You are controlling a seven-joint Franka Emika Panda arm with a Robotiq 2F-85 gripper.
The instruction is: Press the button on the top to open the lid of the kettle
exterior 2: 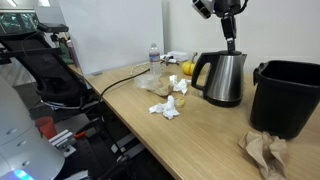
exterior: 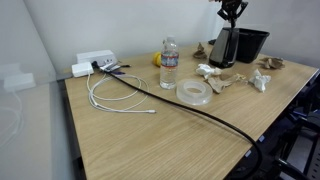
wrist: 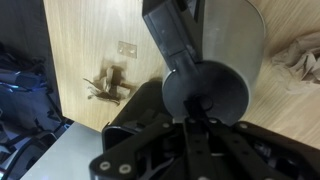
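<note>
Your gripper [exterior 2: 232, 45] hangs right over the kettle [exterior 2: 224, 82], fingers [wrist: 198, 128] pinched all the way together with nothing between them, just a closed tip pointing down at a tilt at the top. In an exterior view the tip sits at the lid [exterior 2: 226, 54], but honestly I can't tell from that angle whether it's touching or a hair above it. The wrist view looks down past the closed fingers onto the round black lid, which seems to lie flat on the kettle and not popped up, as far as I can see. The kettle's handle [wrist: 170, 35] runs off from the lid toward the top of that view.

The kettle itself stands upright on the wooden table [exterior 2: 180, 140]. The black tub [exterior 2: 285, 95] is just beside the kettle, on the side away from the handle. On the handle side there's some white crumpled tissue [exterior 2: 168, 105] near the kettle's base, and the water bottle [exterior 2: 153, 55] is farther off in that same direction. The tape roll [exterior: 193, 92] lies well apart from the kettle.
</note>
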